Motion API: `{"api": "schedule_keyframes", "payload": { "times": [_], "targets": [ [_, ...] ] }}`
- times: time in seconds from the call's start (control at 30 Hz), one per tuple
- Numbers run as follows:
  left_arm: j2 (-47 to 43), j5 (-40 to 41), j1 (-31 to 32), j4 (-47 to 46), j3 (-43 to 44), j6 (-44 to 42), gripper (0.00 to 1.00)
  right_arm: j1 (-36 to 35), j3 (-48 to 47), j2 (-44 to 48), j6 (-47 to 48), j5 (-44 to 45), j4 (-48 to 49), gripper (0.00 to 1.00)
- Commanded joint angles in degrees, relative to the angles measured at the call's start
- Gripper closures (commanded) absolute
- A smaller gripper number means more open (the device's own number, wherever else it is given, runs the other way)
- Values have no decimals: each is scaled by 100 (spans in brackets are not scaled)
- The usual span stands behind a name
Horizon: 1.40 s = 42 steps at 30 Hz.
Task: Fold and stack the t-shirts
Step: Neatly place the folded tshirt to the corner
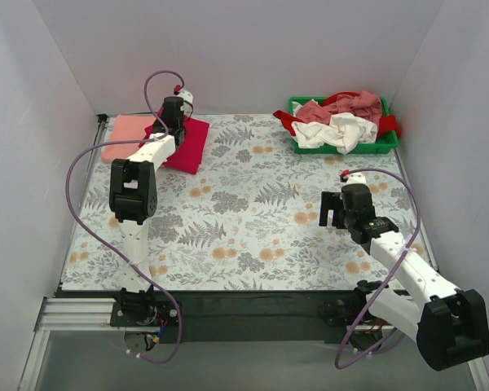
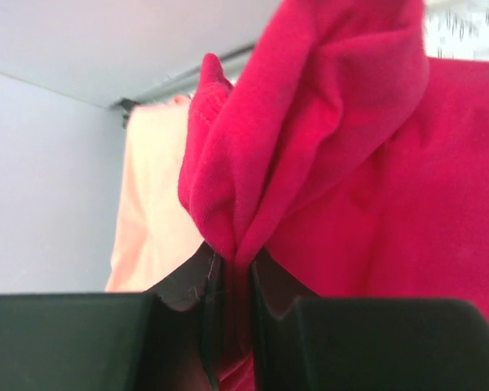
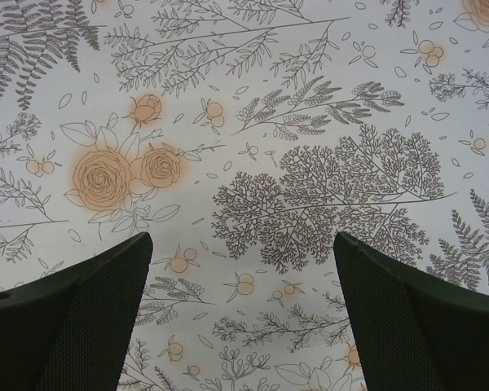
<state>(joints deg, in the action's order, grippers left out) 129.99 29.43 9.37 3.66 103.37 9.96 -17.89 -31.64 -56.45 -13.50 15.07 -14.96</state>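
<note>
A folded crimson-red t-shirt (image 1: 189,143) lies at the far left of the table, partly over a folded salmon-pink t-shirt (image 1: 129,137). My left gripper (image 1: 168,124) is shut on a bunched edge of the crimson-red t-shirt (image 2: 342,163); the salmon-pink t-shirt (image 2: 151,212) shows behind it. White (image 1: 336,130), dusty-pink (image 1: 363,103) and red (image 1: 287,122) t-shirts lie heaped in the green bin. My right gripper (image 1: 332,210) is open and empty over the bare tablecloth, its fingers (image 3: 81,318) spread wide.
The green plastic bin (image 1: 342,148) stands at the far right corner. The floral tablecloth (image 1: 253,212) covers the table. White walls close in the left, back and right sides. Purple cables loop beside both arms.
</note>
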Motion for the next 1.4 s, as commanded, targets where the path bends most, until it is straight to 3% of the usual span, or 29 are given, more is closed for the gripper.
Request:
{"api": "schedule_keyframes", "payload": {
  "times": [0.0,0.7,1.37],
  "targets": [
    [-290,63,-5,-585,262,-178,100,31,-158,-138,23,75,178,2],
    [-1248,-341,-14,73,192,-336,100,31,-194,-253,40,-83,186,2],
    [-1336,-376,-198,-304,324,-697,100,31,-211,-358,49,-39,178,2]
  ]
}}
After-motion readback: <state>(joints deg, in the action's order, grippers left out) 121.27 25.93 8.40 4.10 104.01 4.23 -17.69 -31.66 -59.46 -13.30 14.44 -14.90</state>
